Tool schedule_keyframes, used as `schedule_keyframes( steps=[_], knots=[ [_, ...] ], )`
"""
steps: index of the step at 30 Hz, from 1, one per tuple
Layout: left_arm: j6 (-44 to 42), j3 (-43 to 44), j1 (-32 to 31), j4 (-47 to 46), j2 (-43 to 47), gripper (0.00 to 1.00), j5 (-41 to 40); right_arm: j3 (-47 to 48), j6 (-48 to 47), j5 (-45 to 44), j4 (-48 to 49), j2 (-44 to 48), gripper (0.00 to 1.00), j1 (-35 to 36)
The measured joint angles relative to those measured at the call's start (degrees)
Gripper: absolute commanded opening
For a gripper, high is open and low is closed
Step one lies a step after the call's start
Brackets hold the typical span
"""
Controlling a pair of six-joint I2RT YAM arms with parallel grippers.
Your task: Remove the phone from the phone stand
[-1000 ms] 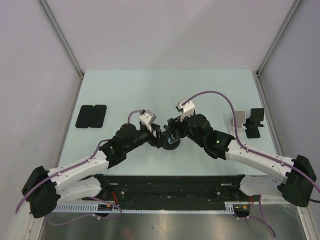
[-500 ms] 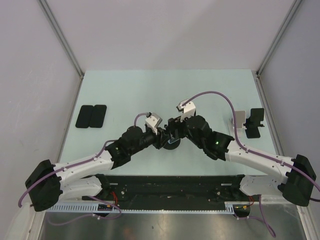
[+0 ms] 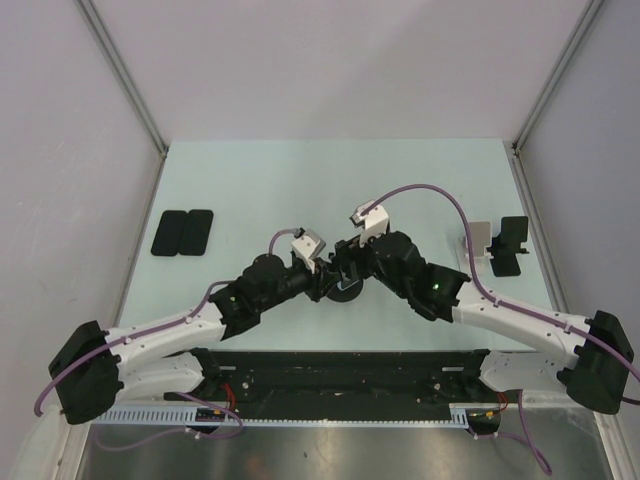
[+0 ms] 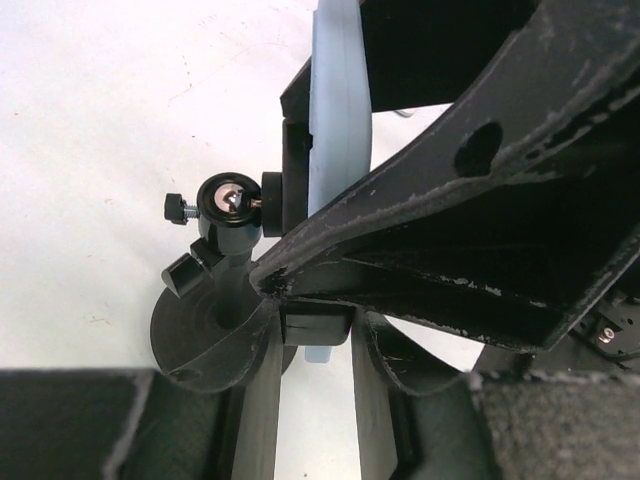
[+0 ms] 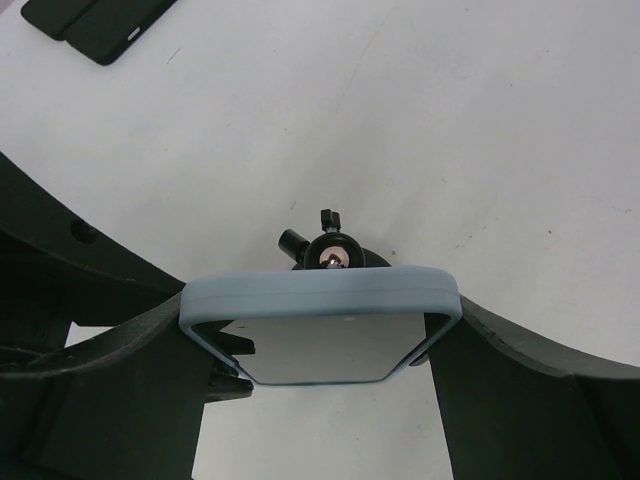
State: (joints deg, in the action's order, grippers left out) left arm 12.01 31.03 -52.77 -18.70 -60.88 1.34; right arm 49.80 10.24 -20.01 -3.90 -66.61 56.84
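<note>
**Two grippers now meet at one stand as the left arm moves in to brace it**

Over the last second the left arm has slid toward the centre of the table (image 3: 300, 180). The left gripper (image 4: 313, 370) has narrowed from wide apart to a slim gap. Its fingers (image 4: 245, 395) now flank the black lower block of the phone stand (image 4: 232, 200), well above the round base. Whether the pads are already pressing on it, I cannot tell.

The right gripper (image 5: 320, 350) has not moved. Its jaws hold the phone (image 5: 320, 335) across the two long edges of its blue case. The phone is still seated in the stand's cradle, mid-table between the two wrists.

My reading is that the left arm is about to pin the stand down so the right can draw the phone free. If so, the removal itself has not yet begun, and a lift before the stand is held firmly could drag the stand along with it.

The count:
- Arms: two.
- Phones in a cradle: one.
- Stands being worked on: one.
- Dark flat slabs (image 3: 183, 232): two, side by side at the table's left.
- Small stand-like pieces at the right: two, a white piece (image 3: 480, 240) and a black piece (image 3: 512, 245), well away from the action.
</note>
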Motion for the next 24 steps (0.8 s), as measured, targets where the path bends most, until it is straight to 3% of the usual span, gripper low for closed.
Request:
schedule_keyframes(
  steps=[24],
  knots=[
    [4.98,-0.28,4.74,1.49,1.62,0.00,16.48,-5.05,-3.06,16.13,-0.52,8.07,0.00,-5.14]
  ],
)
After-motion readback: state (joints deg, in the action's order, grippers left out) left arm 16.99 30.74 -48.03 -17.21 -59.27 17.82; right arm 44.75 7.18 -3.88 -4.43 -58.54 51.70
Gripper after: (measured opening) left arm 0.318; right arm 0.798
